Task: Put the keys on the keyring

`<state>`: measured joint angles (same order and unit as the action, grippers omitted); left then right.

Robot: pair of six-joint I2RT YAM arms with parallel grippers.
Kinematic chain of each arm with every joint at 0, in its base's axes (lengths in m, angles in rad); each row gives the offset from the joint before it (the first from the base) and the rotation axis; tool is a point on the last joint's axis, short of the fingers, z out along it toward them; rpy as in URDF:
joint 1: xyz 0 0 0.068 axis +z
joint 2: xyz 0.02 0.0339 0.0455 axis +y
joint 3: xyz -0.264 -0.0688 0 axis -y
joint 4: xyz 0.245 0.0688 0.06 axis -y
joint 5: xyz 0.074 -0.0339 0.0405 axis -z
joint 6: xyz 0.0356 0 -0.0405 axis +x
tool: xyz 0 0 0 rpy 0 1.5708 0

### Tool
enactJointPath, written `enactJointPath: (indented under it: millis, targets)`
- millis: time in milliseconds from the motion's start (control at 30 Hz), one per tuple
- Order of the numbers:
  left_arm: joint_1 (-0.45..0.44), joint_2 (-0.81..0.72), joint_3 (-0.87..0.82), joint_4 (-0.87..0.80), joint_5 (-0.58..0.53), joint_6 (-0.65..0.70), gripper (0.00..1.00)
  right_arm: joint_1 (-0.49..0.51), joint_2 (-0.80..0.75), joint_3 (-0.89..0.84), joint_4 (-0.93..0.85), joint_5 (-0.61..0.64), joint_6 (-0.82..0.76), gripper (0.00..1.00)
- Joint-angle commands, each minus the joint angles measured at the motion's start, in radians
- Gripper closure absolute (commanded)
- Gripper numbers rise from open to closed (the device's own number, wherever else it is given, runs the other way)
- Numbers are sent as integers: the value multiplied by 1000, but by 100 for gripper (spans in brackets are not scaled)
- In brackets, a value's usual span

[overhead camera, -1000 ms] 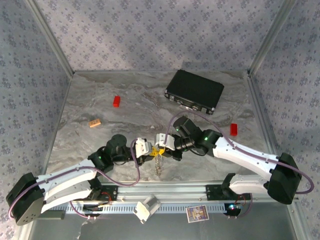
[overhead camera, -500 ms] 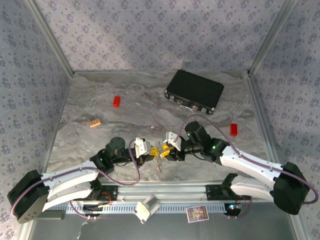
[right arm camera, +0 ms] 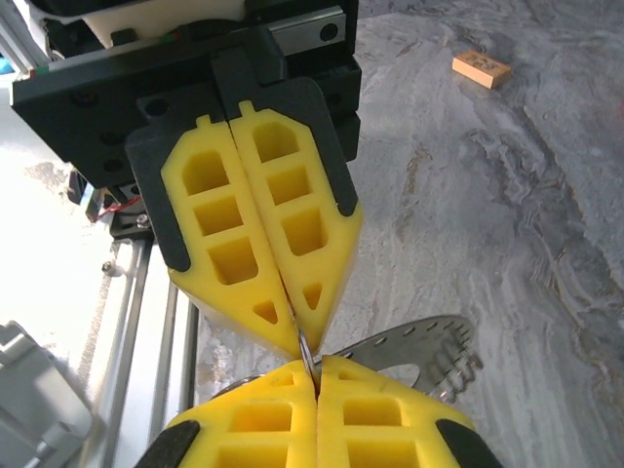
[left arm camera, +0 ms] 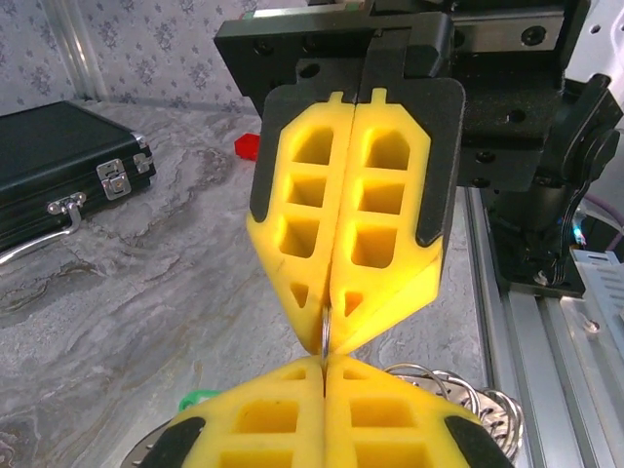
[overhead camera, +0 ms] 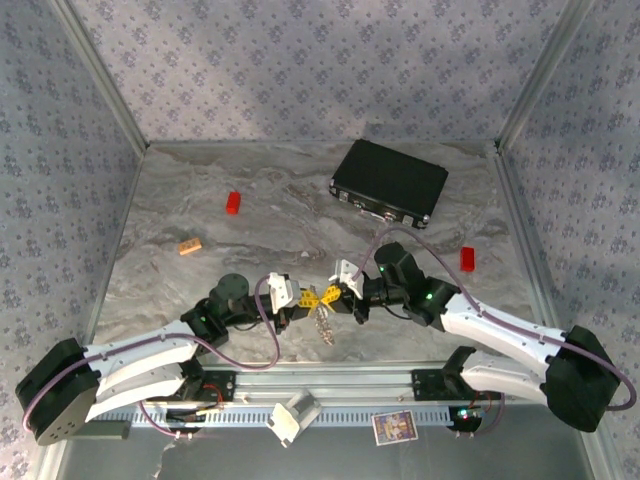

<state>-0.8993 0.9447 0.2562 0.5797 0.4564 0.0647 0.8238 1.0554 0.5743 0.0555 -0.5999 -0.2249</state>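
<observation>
You are seeing soft even light, faint shadows lying on the grey marbled tabletop (overhead camera: 300,200), glare bleaching the right wrist view's left.

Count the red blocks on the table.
2. One red block lies far left, beyond the tan block; the other lies right, near the case. Others may be hidden.

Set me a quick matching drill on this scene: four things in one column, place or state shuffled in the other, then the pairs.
Things:
1. black case
2. orange-tan block
3. keyring
4. left gripper

Place or state:
A. fingers closed, gripping
B. far side of the table, right of centre
C. lying on the left part of the table
D. held up at the near middle

Pairs: 1-B, 2-C, 3-D, 4-A
</observation>
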Motion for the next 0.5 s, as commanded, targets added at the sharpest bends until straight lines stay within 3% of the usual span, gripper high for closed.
enactJointPath:
  millis: [0, 167, 467]
  targets:
    - [-6, -5, 14, 10, -6, 10, 81, -3, -15, 25, -48, -25, -27, 100]
    - [-6, -6, 78, -161, -9, 79, 77, 15, 6, 126, -245, 17, -142, 100]
    - [-8, 15, 137, -244, 29, 118, 77, 69, 71, 263, -453, 110, -277, 100]
